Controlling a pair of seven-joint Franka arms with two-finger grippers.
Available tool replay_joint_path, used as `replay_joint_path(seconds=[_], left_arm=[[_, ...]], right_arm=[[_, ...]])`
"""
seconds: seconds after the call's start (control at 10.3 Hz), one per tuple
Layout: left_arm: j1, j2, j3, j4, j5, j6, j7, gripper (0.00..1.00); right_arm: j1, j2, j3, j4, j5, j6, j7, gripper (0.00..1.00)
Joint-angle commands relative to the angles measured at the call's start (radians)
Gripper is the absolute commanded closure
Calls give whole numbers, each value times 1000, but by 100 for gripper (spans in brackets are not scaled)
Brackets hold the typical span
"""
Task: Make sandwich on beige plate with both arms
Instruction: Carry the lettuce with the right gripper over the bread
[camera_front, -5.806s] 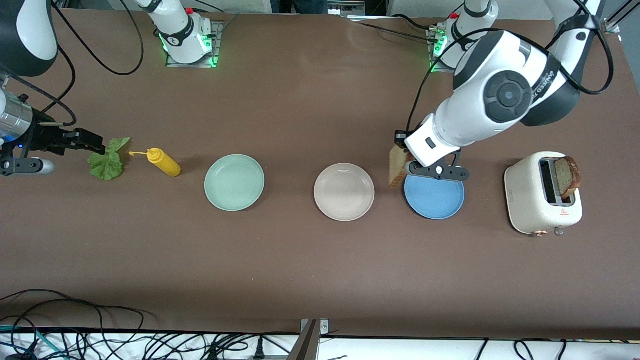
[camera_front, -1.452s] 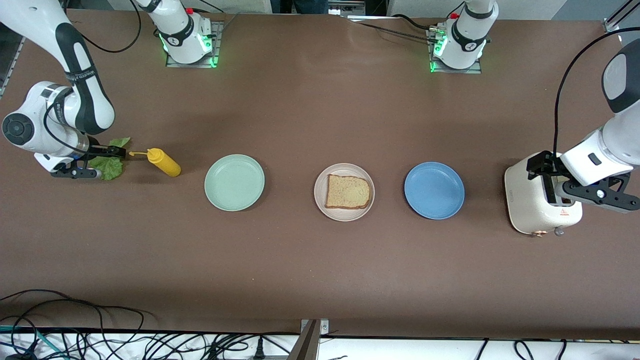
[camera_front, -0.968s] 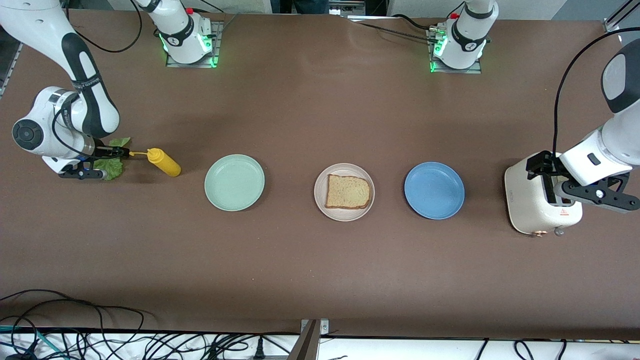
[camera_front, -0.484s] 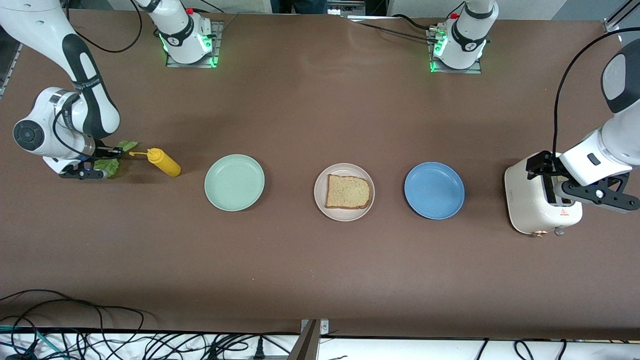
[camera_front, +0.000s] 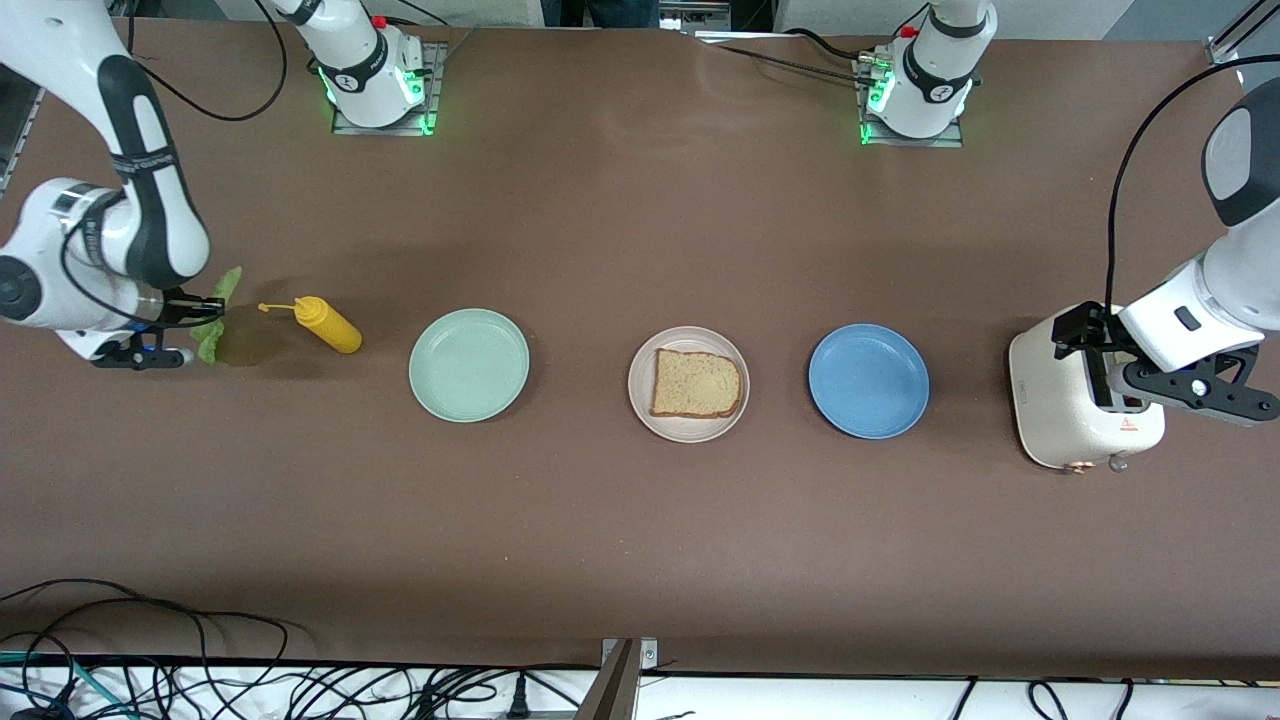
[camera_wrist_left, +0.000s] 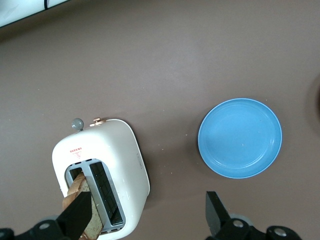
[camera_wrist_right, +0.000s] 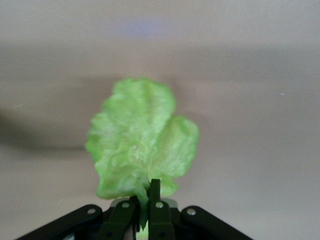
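One bread slice (camera_front: 697, 383) lies flat on the beige plate (camera_front: 690, 430) at the middle of the table. My right gripper (camera_front: 205, 308) (camera_wrist_right: 148, 192) is shut on the stem end of the green lettuce leaf (camera_front: 214, 312) (camera_wrist_right: 140, 140) and holds it above the table at the right arm's end. A second bread slice (camera_wrist_left: 79, 187) stands in a slot of the white toaster (camera_front: 1085, 390) (camera_wrist_left: 105, 165). My left gripper (camera_front: 1090, 335) (camera_wrist_left: 145, 217) hangs open over the toaster, one finger beside that slice and the other past the toaster's side.
A yellow mustard bottle (camera_front: 328, 325) lies beside the lettuce. The mint-green plate (camera_front: 468, 365) sits between the bottle and the beige plate. The blue plate (camera_front: 868, 380) (camera_wrist_left: 240, 137) sits between the beige plate and the toaster. Cables run along the table's near edge.
My right gripper has shut on the lettuce and raised it off the table, pulling it away from the mustard bottle. The left arm has moved over to the toaster.
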Motion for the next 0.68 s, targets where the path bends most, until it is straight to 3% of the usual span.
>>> replay_joint_path(seconds=[0.0,0.29,0.58], left_arm=[[4,-8,-8,-4,19,-10,-6,0],[4,-6,-9,-4,19,-10,-6,0],[4,-5,-9,-4,21,-10,-6,0]], right_arm=[[50,0,7,219,3,-273,8,100],[166,6,8,433,1,-494,124,100],[361,6,8,495,102,-532,441,100]])
